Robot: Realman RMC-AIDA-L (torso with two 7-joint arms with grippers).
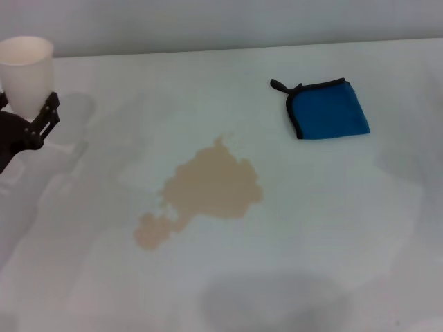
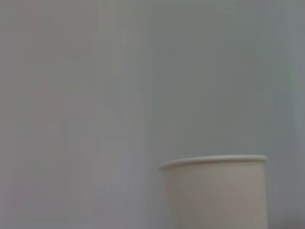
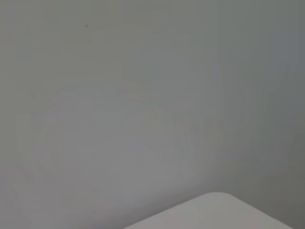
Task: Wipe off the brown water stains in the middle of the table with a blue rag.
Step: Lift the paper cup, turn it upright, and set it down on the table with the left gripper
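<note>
The brown water stains [image 1: 211,187] spread as a tan blotch in the middle of the white table [image 1: 332,228], with a smaller lobe toward the front left. Folded flat at the back right lies the blue rag [image 1: 329,111], its black loop pointing left; nothing touches it. At the far left edge my left gripper [image 1: 24,114] is shut on a white paper cup [image 1: 26,69], held upright, well away from both stain and rag. The left wrist view shows that cup [image 2: 217,191] close up. My right gripper is out of view.
A grey wall runs behind the table's far edge. The right wrist view shows only the wall and a white table corner [image 3: 214,212]. A soft shadow lies on the table near the front edge.
</note>
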